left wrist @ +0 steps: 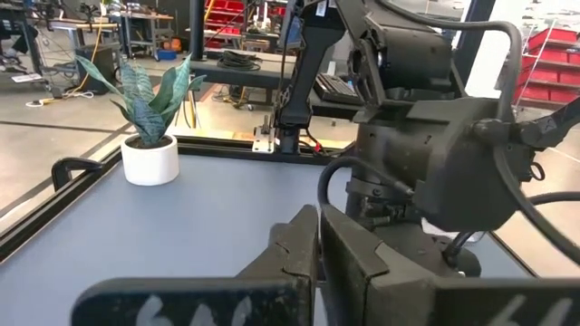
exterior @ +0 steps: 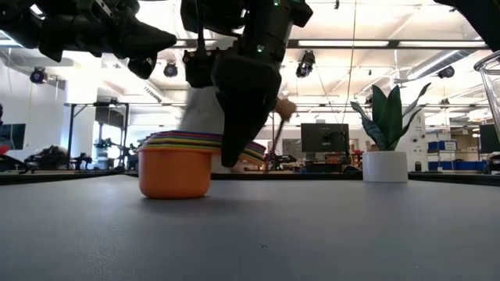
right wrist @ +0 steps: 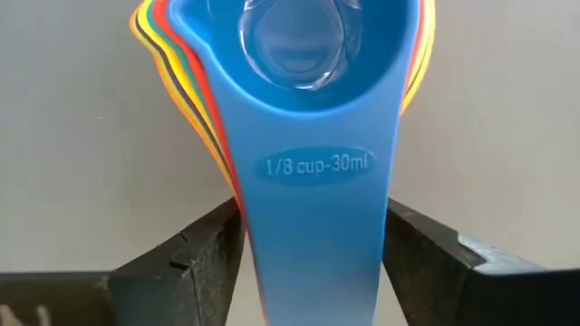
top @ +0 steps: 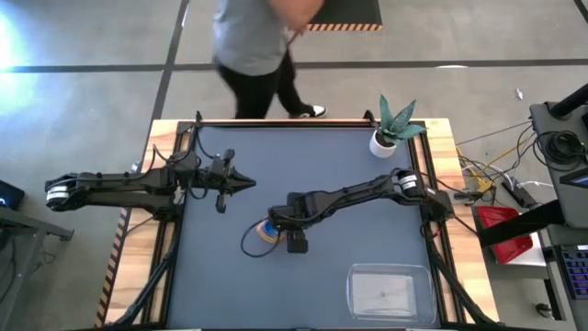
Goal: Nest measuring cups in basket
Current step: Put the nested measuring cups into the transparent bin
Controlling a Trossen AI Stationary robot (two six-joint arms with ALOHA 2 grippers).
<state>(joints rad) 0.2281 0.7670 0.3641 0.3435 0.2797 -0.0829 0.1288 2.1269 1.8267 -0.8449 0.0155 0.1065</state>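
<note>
1. The measuring cups [top: 265,232] sit nested in one stack near the middle of the table [top: 220,285], just left of centre. In the low view the outermost bowl is orange, with thin coloured rims layered above it.
2. The basket [top: 389,292], a clear rectangular tray with rounded corners, lies at the near right of the table, well apart from the stack. Nothing can be seen inside it.
3. The right gripper [right wrist: 313,244] is lowered over the stack. Its two dark fingers stand on either side of the fanned flat handles, close against them, topped by a blue handle marked one-eighth cup. I cannot tell whether the jaws are pressing the handles or only bracketing them.
4. The left gripper [top: 241,183] waits at the far left of the table, raised, its fingers closed together on nothing.
5. Handling, as a judgement: the cups look like thin, rigid, smooth plastic, so the stack should be light and stiff but slippery. The bundled handles seem the best place to grip; loosely nested cups could slide apart if tilted.
6. A white plant pot [top: 382,142] with spiky leaves stands at the far right corner. A person [top: 253,46] stands beyond the far edge.
</note>
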